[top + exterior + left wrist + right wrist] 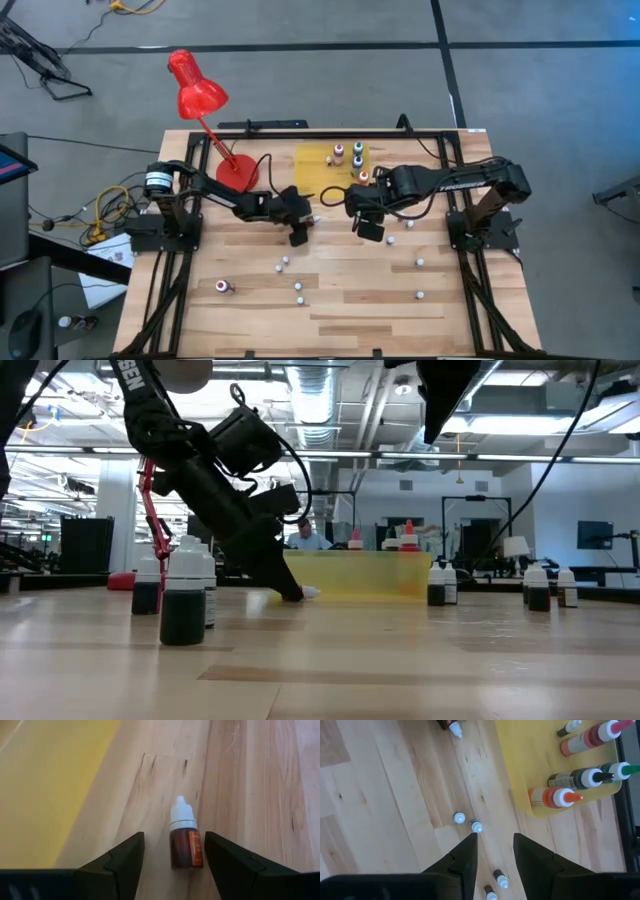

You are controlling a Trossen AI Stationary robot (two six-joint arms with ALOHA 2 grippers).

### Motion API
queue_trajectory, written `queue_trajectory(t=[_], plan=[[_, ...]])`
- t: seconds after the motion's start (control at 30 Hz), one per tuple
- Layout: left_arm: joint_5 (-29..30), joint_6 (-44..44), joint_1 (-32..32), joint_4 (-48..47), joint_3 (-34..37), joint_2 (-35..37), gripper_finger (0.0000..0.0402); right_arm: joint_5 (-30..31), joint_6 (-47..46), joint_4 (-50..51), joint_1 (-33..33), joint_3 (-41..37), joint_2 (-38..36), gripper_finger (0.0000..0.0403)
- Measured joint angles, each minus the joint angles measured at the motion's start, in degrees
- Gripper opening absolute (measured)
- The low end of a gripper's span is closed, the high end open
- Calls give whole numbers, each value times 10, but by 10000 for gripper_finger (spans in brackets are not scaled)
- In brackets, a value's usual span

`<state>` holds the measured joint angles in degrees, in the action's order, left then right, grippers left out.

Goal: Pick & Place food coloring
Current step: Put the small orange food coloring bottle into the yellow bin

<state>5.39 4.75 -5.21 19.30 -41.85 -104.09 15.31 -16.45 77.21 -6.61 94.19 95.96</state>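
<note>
Your left gripper (170, 865) is spread wide around a small brown bottle with a white cap (184, 840), lying on the wood table (250, 795) low in the frame. Squeeze gently at its middle. The right gripper (494, 851) hangs open.

Open-plan lab: exposed ceiling ducts (330, 400)
</note>
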Motion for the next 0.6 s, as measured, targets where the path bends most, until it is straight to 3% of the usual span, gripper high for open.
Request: queue_trajectory(t=[0.13, 0.33, 0.5, 0.6], plan=[[-9, -3, 0, -9, 0, 0, 164, 0, 0, 0, -1, 0, 9, 118], [-40, 8, -1, -26, 0, 1, 59, 3, 28, -6, -1, 0, 17, 118], [-111, 24, 0, -43, 0, 28, 52, 47, 32, -14, -1, 0, 15, 118], [-168, 29, 1, -64, 4, 79, 52, 73, 45, -16, -4, 0, 12, 118]])
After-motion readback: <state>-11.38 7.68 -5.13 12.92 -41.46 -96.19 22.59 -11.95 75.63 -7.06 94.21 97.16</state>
